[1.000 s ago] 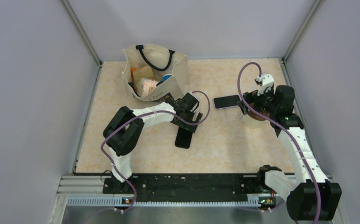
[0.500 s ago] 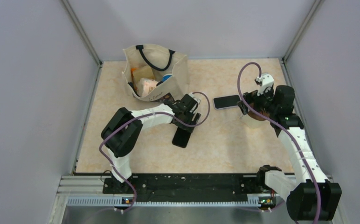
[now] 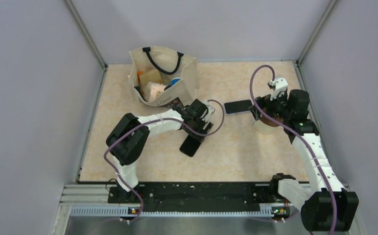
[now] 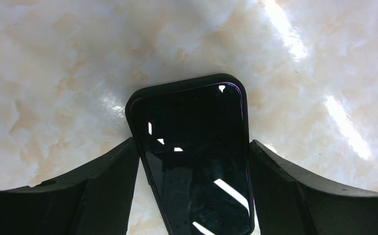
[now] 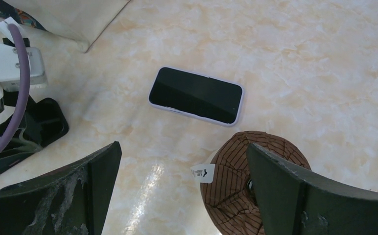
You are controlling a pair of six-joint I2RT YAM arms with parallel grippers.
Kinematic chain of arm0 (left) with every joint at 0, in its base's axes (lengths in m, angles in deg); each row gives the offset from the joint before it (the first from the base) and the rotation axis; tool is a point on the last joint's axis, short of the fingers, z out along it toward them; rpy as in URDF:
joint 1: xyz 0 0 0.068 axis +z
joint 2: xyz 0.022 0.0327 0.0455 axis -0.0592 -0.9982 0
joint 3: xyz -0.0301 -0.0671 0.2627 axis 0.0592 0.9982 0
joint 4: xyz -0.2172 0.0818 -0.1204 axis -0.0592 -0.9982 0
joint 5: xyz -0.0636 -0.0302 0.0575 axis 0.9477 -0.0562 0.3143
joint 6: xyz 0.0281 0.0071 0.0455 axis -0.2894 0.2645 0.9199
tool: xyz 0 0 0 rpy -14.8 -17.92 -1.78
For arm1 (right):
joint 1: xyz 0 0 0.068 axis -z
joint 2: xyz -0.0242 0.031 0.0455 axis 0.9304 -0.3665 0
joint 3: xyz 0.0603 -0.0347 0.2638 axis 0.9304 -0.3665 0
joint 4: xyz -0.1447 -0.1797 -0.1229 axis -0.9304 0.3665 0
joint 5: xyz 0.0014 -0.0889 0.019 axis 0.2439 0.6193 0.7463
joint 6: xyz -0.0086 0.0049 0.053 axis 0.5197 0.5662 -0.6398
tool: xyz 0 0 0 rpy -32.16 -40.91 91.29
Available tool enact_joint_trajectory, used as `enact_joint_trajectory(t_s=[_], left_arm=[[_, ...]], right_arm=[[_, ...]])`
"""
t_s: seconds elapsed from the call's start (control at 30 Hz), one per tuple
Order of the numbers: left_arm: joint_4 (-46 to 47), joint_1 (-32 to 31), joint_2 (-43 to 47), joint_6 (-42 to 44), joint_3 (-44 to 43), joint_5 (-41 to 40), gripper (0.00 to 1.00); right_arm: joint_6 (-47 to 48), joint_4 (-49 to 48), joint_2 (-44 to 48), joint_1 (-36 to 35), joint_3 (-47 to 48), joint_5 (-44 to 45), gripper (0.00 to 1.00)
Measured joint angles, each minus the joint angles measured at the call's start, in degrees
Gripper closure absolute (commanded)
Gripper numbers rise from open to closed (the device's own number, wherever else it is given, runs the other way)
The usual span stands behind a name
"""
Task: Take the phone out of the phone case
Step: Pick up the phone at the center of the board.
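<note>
We see the left tool [image 4: 193, 147] low over the marbled bench [image 3: 246, 156], its two fingers [image 4: 104, 186] set against the long edges of the black phone case [image 3: 191, 145]. It grips the case as it lies near the bench's middle, with the phone [image 4: 192, 161] inside, screen up. The right tool [image 5: 182, 149] hangs wide open and empty over a brown striped cap [image 5: 248, 186], with a second, pale-rimmed phone [image 5: 196, 95] lying flat just beyond it and a cream tote bag [image 3: 163, 73] standing at the bench's far left.
</note>
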Motion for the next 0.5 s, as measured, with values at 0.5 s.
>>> enact_joint_trajectory(t_s=[0.5], left_arm=[[5.79, -0.79, 8.92, 12.17, 6.64, 5.51, 1.0]], right_arm=[[-4.35, -0.63, -1.84, -1.6, -0.26, -4.0, 0.04]])
